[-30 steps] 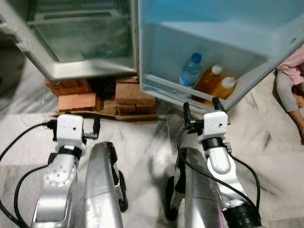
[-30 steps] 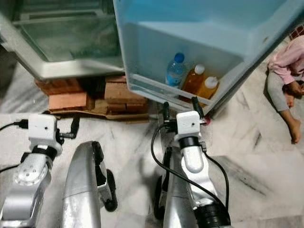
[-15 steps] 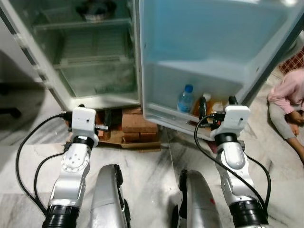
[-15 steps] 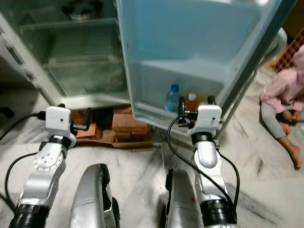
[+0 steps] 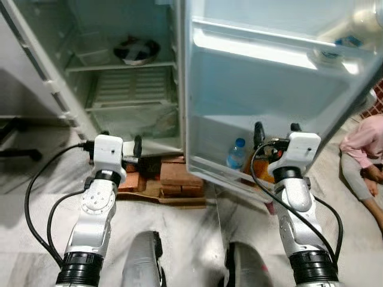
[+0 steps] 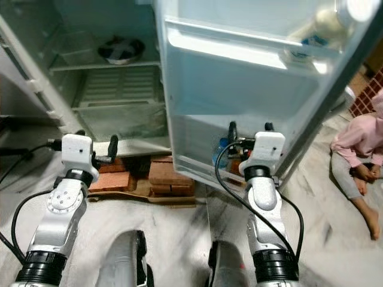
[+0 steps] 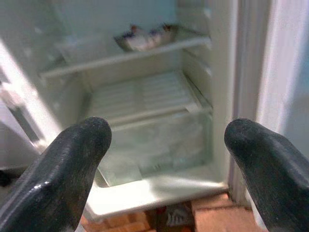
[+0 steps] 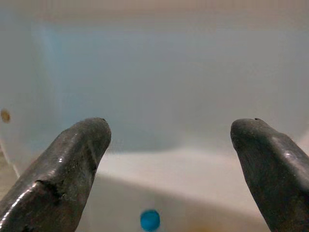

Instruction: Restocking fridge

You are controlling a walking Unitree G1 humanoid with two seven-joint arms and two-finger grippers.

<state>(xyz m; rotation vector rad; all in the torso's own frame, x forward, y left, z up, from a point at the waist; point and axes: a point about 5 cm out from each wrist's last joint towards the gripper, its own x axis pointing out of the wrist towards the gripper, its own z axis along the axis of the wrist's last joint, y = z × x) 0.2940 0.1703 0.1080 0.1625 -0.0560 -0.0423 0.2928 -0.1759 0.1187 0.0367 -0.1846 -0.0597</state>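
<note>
The fridge stands open before me, its door swung out to the right. On the door's bottom shelf stands a clear water bottle with a blue cap, with orange bottles beside it partly hidden behind my right arm. My right gripper is open and empty, raised just in front of that shelf; the blue cap shows below its fingers. My left gripper is open and empty, held before the fridge's lower compartment. A dark dish rests on an inner shelf.
Bricks prop up the fridge's base. The upper door shelf holds a pale container. A person in pink sits on the marble floor at the right. A dark object lies by the wall at left.
The view has tilted up, showing more of the fridge. Both arms have risen from near the floor to the height of the lower door shelf. Both grippers remain open.
</note>
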